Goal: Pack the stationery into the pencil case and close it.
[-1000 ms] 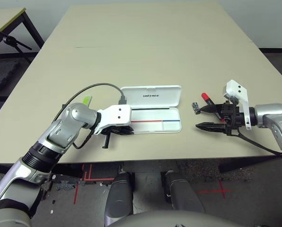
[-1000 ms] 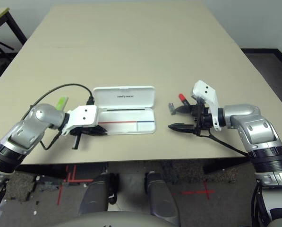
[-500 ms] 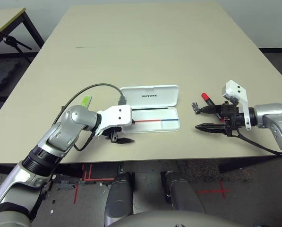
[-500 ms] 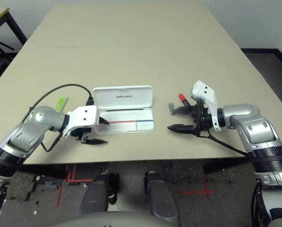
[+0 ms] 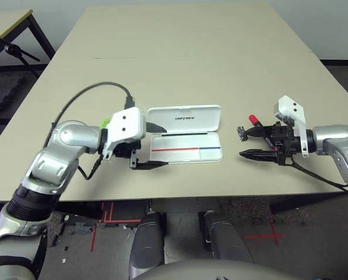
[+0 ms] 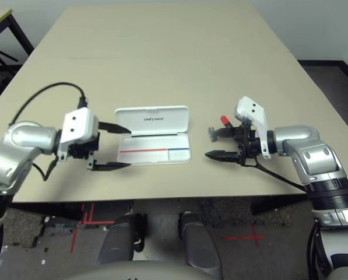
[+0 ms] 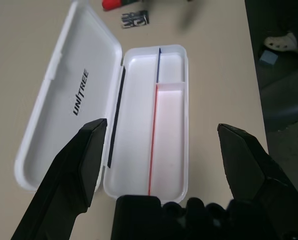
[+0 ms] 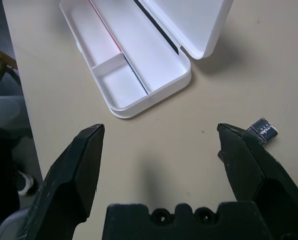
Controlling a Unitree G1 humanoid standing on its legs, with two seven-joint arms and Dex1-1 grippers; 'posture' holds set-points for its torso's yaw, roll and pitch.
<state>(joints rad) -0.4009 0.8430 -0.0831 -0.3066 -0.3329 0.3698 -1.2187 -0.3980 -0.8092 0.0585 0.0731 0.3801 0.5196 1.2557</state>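
Forearms of silver metal [image 5: 37,186] reach in low from either side. Left claw [image 5: 165,146] and right claw [image 5: 243,143] are spread wide and empty, level, pointing inward. Between them, an open white hard-plastic pencil case [image 5: 186,160] lies empty on the tabletop [image 5: 191,70], probably light, stiff and slippery, best held by its side walls. Farther off lies a red-capped black marker [image 5: 253,119].

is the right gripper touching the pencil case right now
Apart. The left eye view shows bare table between the tips of the right gripper and the near end of the pencil case.
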